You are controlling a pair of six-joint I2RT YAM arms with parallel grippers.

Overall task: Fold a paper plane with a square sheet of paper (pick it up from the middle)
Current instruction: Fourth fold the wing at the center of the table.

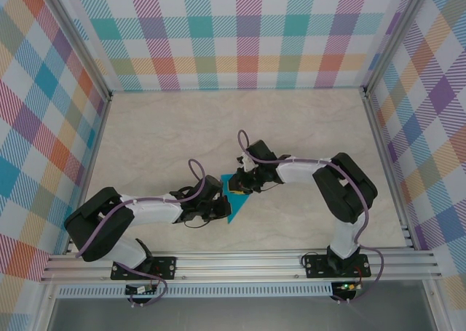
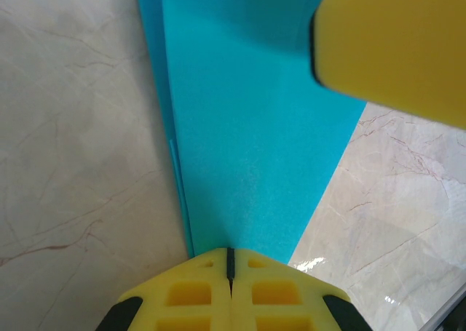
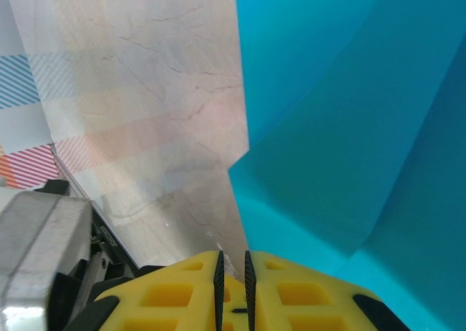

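The teal sheet of paper [image 1: 234,209] lies on the table between both grippers, folded into a narrow pointed wedge like a paper plane, tip toward the near edge. My left gripper [image 1: 217,203] is shut, its yellow fingertips pressed down on the paper [image 2: 247,127] beside a long layered fold edge; nothing sits between its jaws [image 2: 230,252]. My right gripper [image 1: 244,184] is at the paper's far end. Its jaws [image 3: 232,254] stand a narrow slit apart with bare table showing through. One of its fingers [image 2: 393,47] hangs over the paper. A folded flap [image 3: 349,127] rises to the right of those jaws.
The marble-look tabletop [image 1: 182,134] is enclosed by plaid walls [image 1: 240,33] at the back and both sides. An aluminium rail [image 1: 240,262] carrying the arm bases runs along the near edge.
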